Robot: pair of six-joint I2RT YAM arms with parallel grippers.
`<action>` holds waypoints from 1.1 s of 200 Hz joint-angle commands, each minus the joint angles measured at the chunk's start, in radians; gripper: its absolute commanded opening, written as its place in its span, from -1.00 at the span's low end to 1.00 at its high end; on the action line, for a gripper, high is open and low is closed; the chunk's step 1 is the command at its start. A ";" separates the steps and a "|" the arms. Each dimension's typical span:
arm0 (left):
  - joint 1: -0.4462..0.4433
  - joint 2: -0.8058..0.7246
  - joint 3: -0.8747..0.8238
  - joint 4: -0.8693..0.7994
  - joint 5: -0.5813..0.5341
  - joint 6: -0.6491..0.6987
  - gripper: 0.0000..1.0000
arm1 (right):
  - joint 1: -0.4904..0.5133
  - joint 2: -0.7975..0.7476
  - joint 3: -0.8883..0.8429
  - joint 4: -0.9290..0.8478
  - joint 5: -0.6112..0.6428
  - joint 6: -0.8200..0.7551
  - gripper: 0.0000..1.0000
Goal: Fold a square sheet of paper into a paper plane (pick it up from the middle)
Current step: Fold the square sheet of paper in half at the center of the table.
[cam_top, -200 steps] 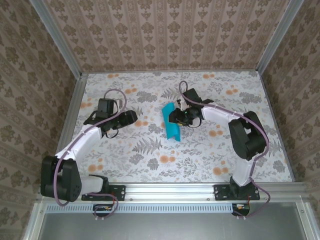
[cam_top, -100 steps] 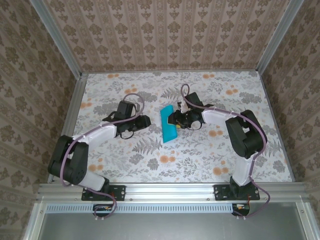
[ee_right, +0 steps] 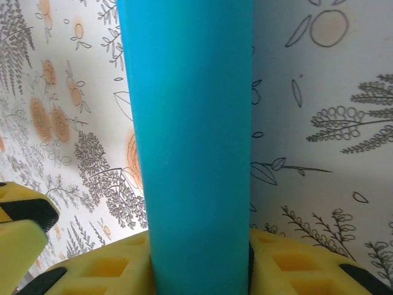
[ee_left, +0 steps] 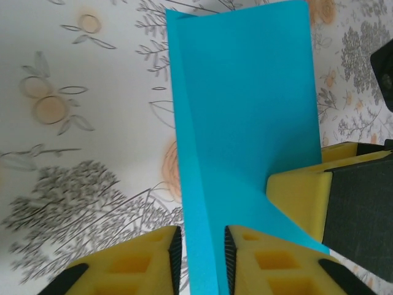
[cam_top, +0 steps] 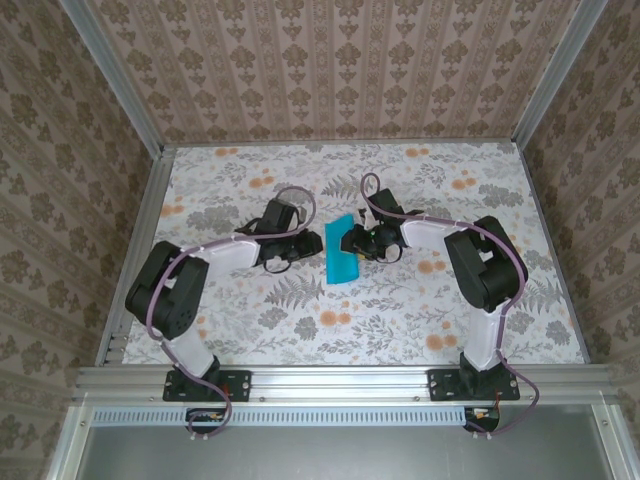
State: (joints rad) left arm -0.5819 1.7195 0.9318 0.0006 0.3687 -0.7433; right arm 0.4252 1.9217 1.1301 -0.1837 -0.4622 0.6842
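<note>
The square sheet of paper (cam_top: 340, 257) is teal-blue and bent lengthwise into a long trough on the flowered table, near the middle. My right gripper (cam_top: 353, 240) is shut on its right side, and the curled sheet (ee_right: 190, 123) fills the gap between those yellow fingers (ee_right: 199, 261). My left gripper (cam_top: 307, 243) is at the sheet's left edge. Its jaws (ee_left: 201, 258) stand narrowly open on either side of a raised fold of the sheet (ee_left: 245, 110), with a sliver of gap at the left pad. A right finger (ee_left: 298, 200) presses the sheet from the right. The paper plane is out of view.
The flowered table top (cam_top: 250, 320) spreads around the sheet. Patterned walls and an aluminium frame (cam_top: 150, 200) enclose it on three sides. Both arm bases sit on the front rail (cam_top: 340, 382).
My left arm has swung right across the table to the sheet, and its jaws have narrowed round the fold. The right gripper has kept its hold and moved slightly lower.
</note>
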 commanded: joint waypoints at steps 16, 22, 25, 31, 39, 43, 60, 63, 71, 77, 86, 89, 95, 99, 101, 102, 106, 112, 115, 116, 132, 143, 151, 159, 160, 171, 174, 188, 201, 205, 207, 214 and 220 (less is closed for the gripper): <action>-0.034 0.083 0.087 0.018 0.042 -0.022 -0.65 | -0.003 0.024 0.006 -0.048 0.029 -0.015 -0.27; -0.036 0.095 0.093 0.021 0.041 -0.023 -0.68 | -0.003 0.024 0.005 -0.048 0.028 -0.015 -0.27; -0.038 0.100 0.096 0.021 0.041 -0.026 -0.69 | -0.003 0.024 0.006 -0.048 0.026 -0.015 -0.27; -0.039 0.111 0.106 0.019 0.041 -0.026 -0.71 | -0.002 0.024 0.005 -0.050 0.025 -0.017 -0.27; -0.040 0.125 0.117 0.018 0.039 -0.028 -0.75 | -0.003 0.025 0.005 -0.054 0.024 -0.017 -0.27; -0.041 0.133 0.122 0.016 0.038 -0.029 -0.76 | -0.003 0.024 0.005 -0.052 0.021 -0.018 -0.27; -0.041 0.161 0.140 0.010 0.035 -0.030 -0.83 | -0.002 0.024 0.008 -0.054 0.017 -0.022 -0.29; -0.041 0.166 0.144 0.009 0.035 -0.031 -0.85 | -0.003 0.025 0.008 -0.054 0.017 -0.023 -0.29; -0.041 0.178 0.151 0.003 0.034 -0.031 -0.88 | -0.002 0.025 0.010 -0.059 0.017 -0.023 -0.29; -0.042 0.184 0.156 0.000 0.033 -0.030 -0.90 | -0.003 0.025 0.011 -0.060 0.014 -0.024 -0.29; -0.042 0.195 0.162 -0.003 0.033 -0.028 -0.91 | -0.003 0.026 0.012 -0.060 0.010 -0.026 -0.29; -0.042 0.197 0.165 -0.002 0.033 -0.028 -0.91 | -0.003 0.025 0.011 -0.060 0.009 -0.026 -0.29; -0.044 0.203 0.168 -0.004 0.033 -0.026 -0.92 | -0.003 0.027 0.013 -0.060 0.007 -0.026 -0.29; -0.044 0.207 0.171 -0.008 0.033 -0.024 -0.93 | -0.003 0.029 0.013 -0.060 0.006 -0.025 -0.29; -0.044 0.209 0.173 -0.011 0.032 -0.024 -0.93 | -0.003 0.029 0.014 -0.061 0.005 -0.026 -0.30; -0.044 0.210 0.174 -0.012 0.032 -0.024 -0.93 | -0.003 0.029 0.014 -0.061 0.005 -0.026 -0.30; -0.044 0.214 0.176 -0.016 0.030 -0.022 -0.94 | -0.003 0.031 0.014 -0.061 0.003 -0.025 -0.30; -0.044 0.217 0.178 -0.018 0.029 -0.022 -0.94 | -0.003 0.030 0.016 -0.062 0.001 -0.026 -0.30; -0.044 0.220 0.179 -0.020 0.029 -0.022 -0.94 | -0.003 0.030 0.017 -0.061 0.000 -0.026 -0.30; -0.044 0.220 0.180 -0.021 0.029 -0.022 -0.94 | -0.003 0.031 0.017 -0.061 0.000 -0.025 -0.30; -0.044 0.234 0.190 -0.045 0.021 -0.016 -0.96 | -0.002 0.031 0.022 -0.066 -0.004 -0.026 -0.30; -0.045 0.245 0.197 -0.064 0.014 -0.015 -0.98 | -0.003 0.028 0.026 -0.072 -0.003 -0.026 -0.30; -0.045 0.253 0.200 -0.076 0.010 -0.012 -0.98 | -0.003 0.022 0.029 -0.077 -0.003 -0.028 -0.29; -0.045 0.260 0.206 -0.094 0.003 -0.011 -0.99 | -0.003 0.016 0.032 -0.085 0.001 -0.029 -0.28; -0.045 0.260 0.206 -0.095 0.001 -0.010 -0.99 | -0.003 0.015 0.032 -0.086 0.001 -0.030 -0.27; -0.045 0.268 0.213 -0.122 -0.009 -0.006 -1.00 | -0.003 0.002 0.036 -0.097 0.011 -0.033 -0.22; -0.045 0.270 0.215 -0.124 -0.010 -0.006 -1.00 | -0.003 -0.002 0.037 -0.101 0.014 -0.035 -0.20; -0.045 0.271 0.215 -0.133 -0.014 -0.004 -1.00 | -0.006 -0.021 0.042 -0.123 0.037 -0.049 -0.12; -0.045 0.273 0.221 -0.151 -0.020 0.002 -1.00 | -0.010 -0.035 0.046 -0.146 0.062 -0.069 -0.03; -0.045 0.273 0.223 -0.155 -0.020 0.005 -1.00 | -0.012 -0.039 0.048 -0.150 0.067 -0.076 -0.01; -0.045 0.273 0.226 -0.155 -0.019 0.006 -1.00 | -0.013 -0.039 0.049 -0.153 0.068 -0.080 0.00; -0.045 0.271 0.224 -0.156 -0.017 0.007 -1.00 | -0.015 -0.041 0.053 -0.162 0.071 -0.095 0.04; -0.045 0.271 0.225 -0.155 -0.016 0.010 -1.00 | -0.016 -0.038 0.056 -0.170 0.072 -0.107 0.06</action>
State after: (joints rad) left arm -0.6216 1.9633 1.1408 -0.0837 0.3809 -0.7631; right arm 0.4236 1.9228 1.1549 -0.2668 -0.4389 0.6365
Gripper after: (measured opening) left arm 0.042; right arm 0.505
